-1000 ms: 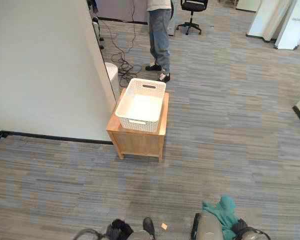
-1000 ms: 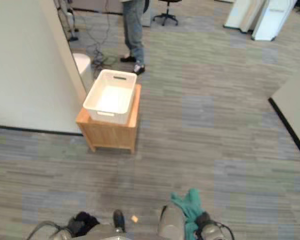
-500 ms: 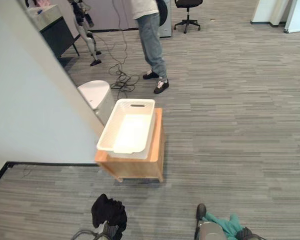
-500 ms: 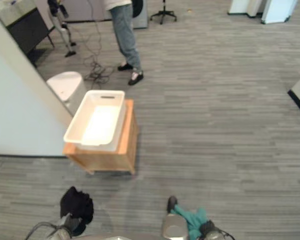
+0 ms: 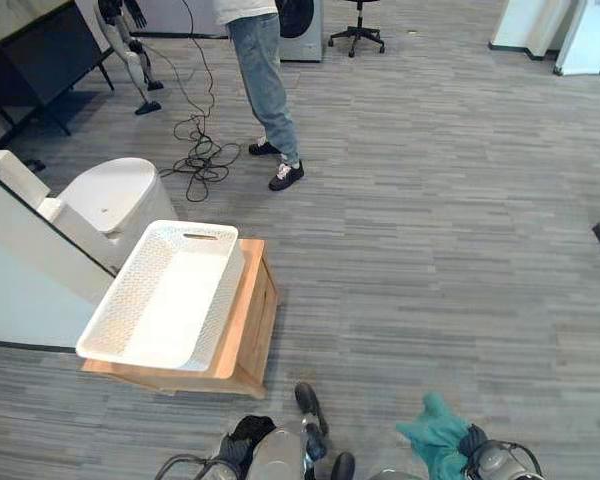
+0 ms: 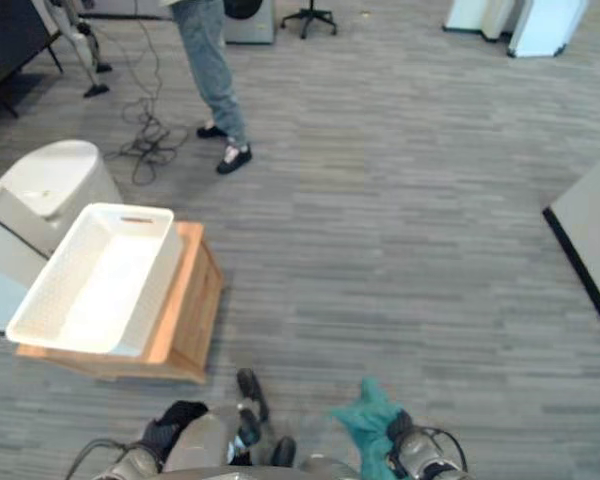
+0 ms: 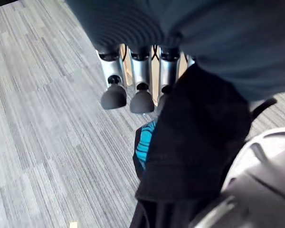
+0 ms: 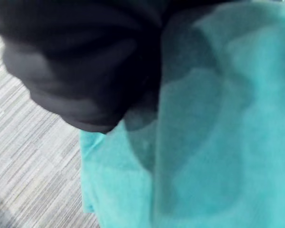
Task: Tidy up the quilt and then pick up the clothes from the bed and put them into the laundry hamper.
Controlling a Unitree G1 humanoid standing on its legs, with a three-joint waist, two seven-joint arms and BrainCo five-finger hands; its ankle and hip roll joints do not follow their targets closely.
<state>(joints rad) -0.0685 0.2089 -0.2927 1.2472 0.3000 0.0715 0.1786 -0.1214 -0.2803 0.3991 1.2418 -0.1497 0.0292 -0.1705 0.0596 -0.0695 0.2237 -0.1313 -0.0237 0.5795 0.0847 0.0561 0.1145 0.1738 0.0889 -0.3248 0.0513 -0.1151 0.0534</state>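
Left hand [image 7: 142, 80]: low at the bottom of the eye views, fingers [image 7: 113, 95] curled, dark tips rounded, clenched on a black cloth [image 7: 194, 142]. The cloth is soft and matte, hangs in a crumpled fold off the hand, with a patch of blue stripes at one edge.

Right hand [image 6: 412, 452]: low at the bottom right of the eye views, dark ribbed cover showing. Fingers closed on fabric. A teal cloth [image 5: 435, 435] drapes over and beside it, thin, smooth, rumpled into peaks; in the right wrist view it sits right against the cover.

Hamper [image 5: 130, 322]: white plastic, rectangular, perforated lattice walls, slot handle at the far end, nothing inside. It rests on a low wooden stand [image 5: 252, 325], box-shaped, pale grain, and overhangs the stand's near-left edge. Both cloths are well short of the hamper, near the robot.

Floor [image 5: 430, 230]: grey carpet, streaked in narrow bands.

Beyond the hamper, a rounded white toilet [image 5: 105, 205] beside a white panel [image 5: 20, 255]. Farther off, a person [image 5: 260, 75] in jeans and dark shoes stands by a tangle of black cable [image 5: 202, 160].
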